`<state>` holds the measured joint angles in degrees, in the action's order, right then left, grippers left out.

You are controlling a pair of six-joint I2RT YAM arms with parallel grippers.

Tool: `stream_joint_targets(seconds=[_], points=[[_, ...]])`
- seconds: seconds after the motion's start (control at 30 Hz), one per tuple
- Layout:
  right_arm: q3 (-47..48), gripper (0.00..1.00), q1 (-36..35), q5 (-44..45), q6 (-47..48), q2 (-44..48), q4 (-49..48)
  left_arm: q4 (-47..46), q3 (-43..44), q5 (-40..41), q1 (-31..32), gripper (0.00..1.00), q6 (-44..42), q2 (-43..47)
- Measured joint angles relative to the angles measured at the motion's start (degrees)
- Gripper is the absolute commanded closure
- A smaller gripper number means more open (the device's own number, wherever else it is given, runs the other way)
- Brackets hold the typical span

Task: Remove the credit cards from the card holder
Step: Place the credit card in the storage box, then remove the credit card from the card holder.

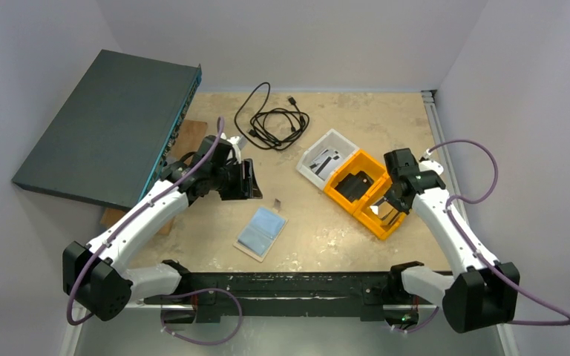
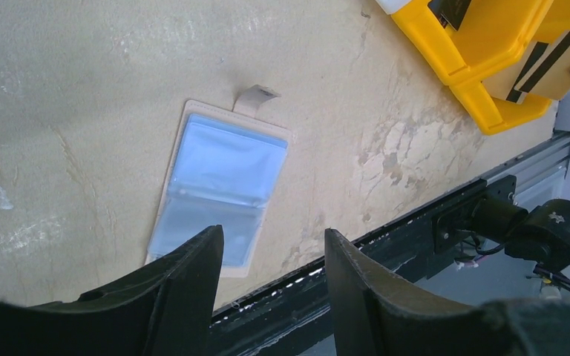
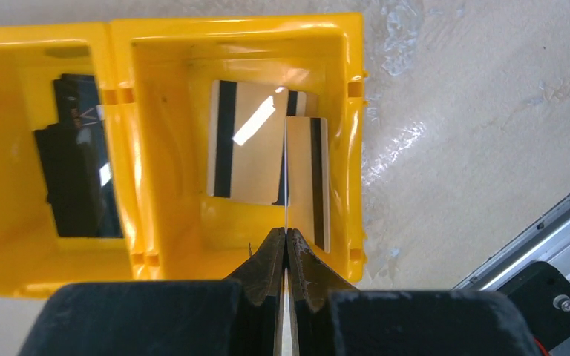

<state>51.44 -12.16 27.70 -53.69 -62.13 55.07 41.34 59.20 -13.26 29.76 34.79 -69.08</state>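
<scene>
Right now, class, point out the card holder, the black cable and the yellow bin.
card holder [image 1: 260, 232], top view, its open blue-grey inside.
black cable [image 1: 263, 135], top view, its coiled part.
yellow bin [image 3: 171, 148], right wrist view, bare inner wall.

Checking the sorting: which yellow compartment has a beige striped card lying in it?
The compartment under the right gripper, which pinches another card; its neighbour holds only black items.

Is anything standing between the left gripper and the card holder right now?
Nothing visible. The left gripper is open above the table; the card holder lies unfolded and flat, uncovered, with no object between them.
</scene>
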Motion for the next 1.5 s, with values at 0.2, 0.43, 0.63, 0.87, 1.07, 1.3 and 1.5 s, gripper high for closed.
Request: stream_joint_targets(seconds=[0.2, 0.43, 0.63, 0.87, 1.07, 1.3, 1.5], points=[[-2.1, 1.0, 2.9, -0.3, 0.4, -7.2, -2.7, 0.2, -0.7, 0.0, 0.0, 0.47, -0.1, 1.1], [-2.1, 0.76, 3.2, -1.6, 1.9, -8.9, -5.4, 0.3, -0.9, 0.0, 0.0, 0.47, -0.2, 1.3], [-1.7, 0.65, 3.2, -2.2, 3.8, -8.1, -6.1, 0.3, -0.9, 0.0, 0.0, 0.47, -0.2, 1.3], [-0.3, 0.57, 3.2, -4.9, 6.8, -5.4, -6.7, 0.4, -1.0, 0.0, 0.0, 0.47, -0.2, 1.3], [1.6, 0.44, 3.2, -7.7, 10.0, -2.1, -8.0, 0.4, -1.0, 0.0, 0.0, 0.47, -0.1, 1.3], [4.0, 0.37, 2.8, -12.7, 12.9, 0.7, -9.0, 0.3, -1.2, 0.2, 0.0, 0.46, 0.0, 1.3], [6.8, 0.33, -5.3, -13.6, 13.2, 1.0, -10.4, 1.3, -2.8, 3.1, 0.0, 0.45, 0.6, 2.5]])
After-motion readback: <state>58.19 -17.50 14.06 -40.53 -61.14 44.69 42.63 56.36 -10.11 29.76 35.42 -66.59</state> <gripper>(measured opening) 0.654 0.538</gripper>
